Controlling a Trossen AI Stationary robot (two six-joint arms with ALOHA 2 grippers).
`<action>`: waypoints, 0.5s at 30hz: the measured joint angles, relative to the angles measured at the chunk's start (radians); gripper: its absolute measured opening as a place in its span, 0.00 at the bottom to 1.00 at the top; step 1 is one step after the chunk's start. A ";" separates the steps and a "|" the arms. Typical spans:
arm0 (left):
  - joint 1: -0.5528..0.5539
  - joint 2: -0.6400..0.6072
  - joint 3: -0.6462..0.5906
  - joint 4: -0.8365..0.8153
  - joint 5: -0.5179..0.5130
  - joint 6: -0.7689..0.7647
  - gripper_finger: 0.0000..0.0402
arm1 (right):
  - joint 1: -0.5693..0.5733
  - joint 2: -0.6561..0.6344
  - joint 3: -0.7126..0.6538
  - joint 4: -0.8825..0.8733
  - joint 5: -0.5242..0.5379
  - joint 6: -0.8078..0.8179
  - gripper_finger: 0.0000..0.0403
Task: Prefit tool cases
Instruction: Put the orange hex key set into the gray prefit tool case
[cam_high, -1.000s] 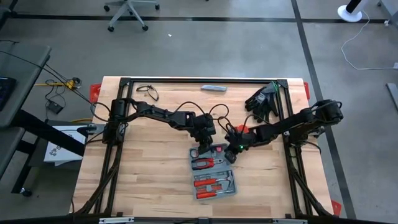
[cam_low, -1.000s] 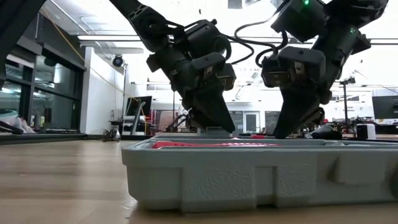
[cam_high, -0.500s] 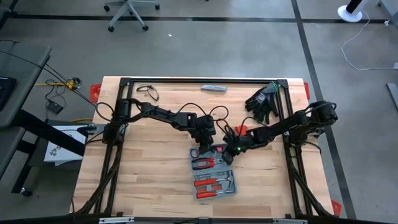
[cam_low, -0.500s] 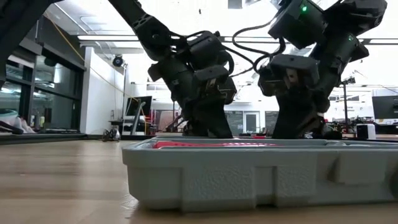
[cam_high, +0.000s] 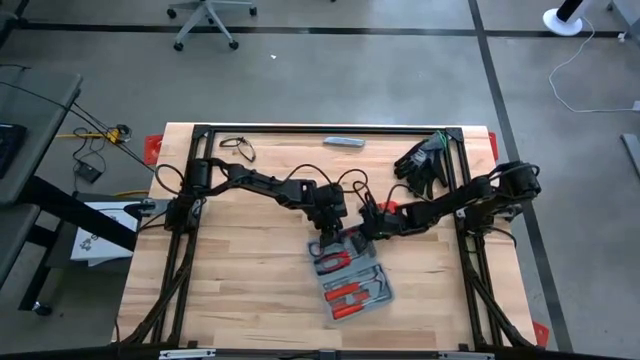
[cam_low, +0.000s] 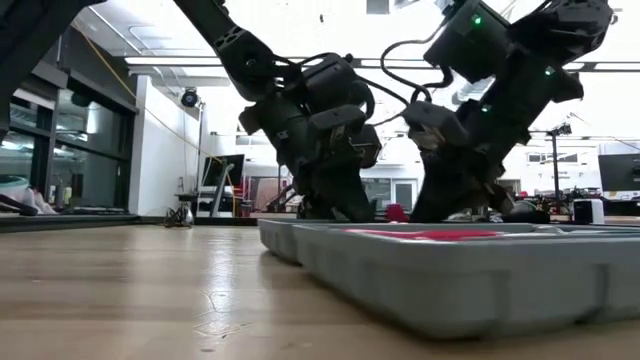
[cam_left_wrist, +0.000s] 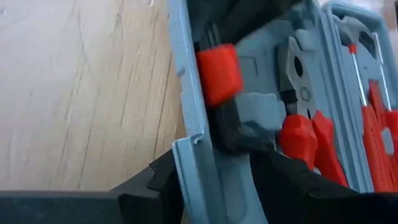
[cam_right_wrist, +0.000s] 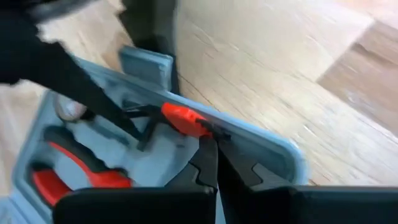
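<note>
Near the middle of the worktop (cam_high: 240, 290), a little toward its front and right edges, the grey-blue tool case (cam_high: 350, 279) lies open and flat, its two halves skewed at an angle to the worktop's edges. Red-handled tools (cam_high: 349, 291) sit in the moulded recesses of both halves — pliers with red grips (cam_left_wrist: 309, 142) show in the half nearer the arms.

At the case's rear edge the left gripper (cam_high: 325, 237) straddles the rim: one dark finger (cam_left_wrist: 161, 180) lies outside the wall on the wood, the other inside the tray, so the jaws stand part open around the case wall beside a small red block (cam_left_wrist: 219, 73). From the right side of the worktop the right gripper (cam_high: 371, 222) reaches in to the case's rear right corner, its jaws pressed fully together; its closed tip (cam_right_wrist: 208, 163) rests at the case's rim, next to a red tool handle (cam_right_wrist: 184, 119), and nothing is held between the fingers.

Seen level with the wood, both arms come down behind the case, whose pale walls (cam_low: 470, 285) fill the foreground.

Along the worktop's rear edge lies a small slim grey bar (cam_high: 344, 142); black gloves (cam_high: 423, 162) sit near the rear right corner, and a loop of black cable (cam_high: 237, 146) lies toward the rear left.
</note>
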 joint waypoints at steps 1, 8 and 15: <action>0.000 0.000 0.000 -0.001 0.000 0.001 0.39 | -0.002 0.000 0.000 0.012 0.000 -0.011 0.00; 0.008 0.001 0.000 -0.003 0.035 0.003 0.39 | -0.036 0.000 -0.002 0.077 -0.035 -0.083 0.00; 0.031 0.003 -0.001 -0.002 0.075 -0.037 0.39 | -0.039 0.000 0.000 0.101 -0.074 -0.112 0.00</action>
